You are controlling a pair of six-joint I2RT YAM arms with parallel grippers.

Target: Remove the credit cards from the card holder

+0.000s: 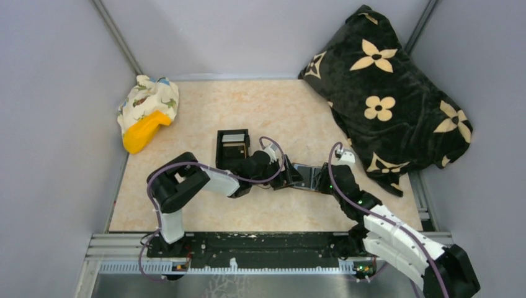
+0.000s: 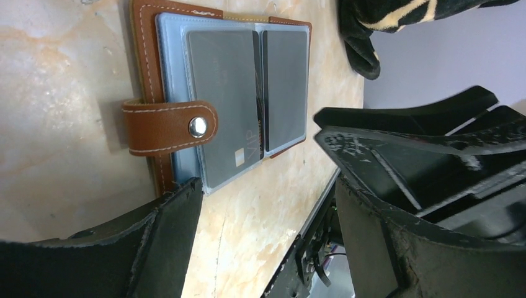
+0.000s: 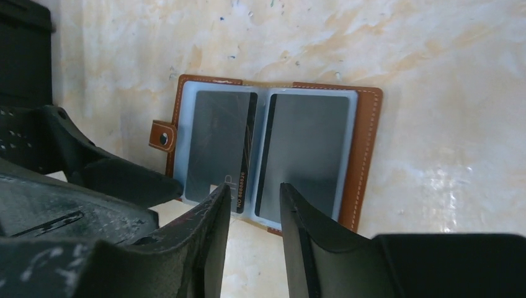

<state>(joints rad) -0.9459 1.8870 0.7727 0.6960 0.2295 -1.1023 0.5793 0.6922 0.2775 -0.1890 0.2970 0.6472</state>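
The card holder (image 2: 162,62) lies open and flat on the marble table, reddish-brown outside and blue-grey inside, its snap tab (image 2: 169,127) folded over one edge. Two dark grey credit cards sit in its sleeves, one (image 3: 217,139) on the left and one (image 3: 307,149) on the right. In the top view the holder (image 1: 304,176) lies between both grippers. My left gripper (image 2: 267,198) is wide open at the tab side, with nothing between its fingers. My right gripper (image 3: 253,197) hovers over the holder's near edge at the centre fold, narrowly open and empty.
A black open box (image 1: 232,146) stands just behind the left arm. A patterned cloth bundle with a yellow object (image 1: 147,115) lies at the back left. A black blanket with cream flowers (image 1: 387,93) fills the back right. Grey walls enclose the table.
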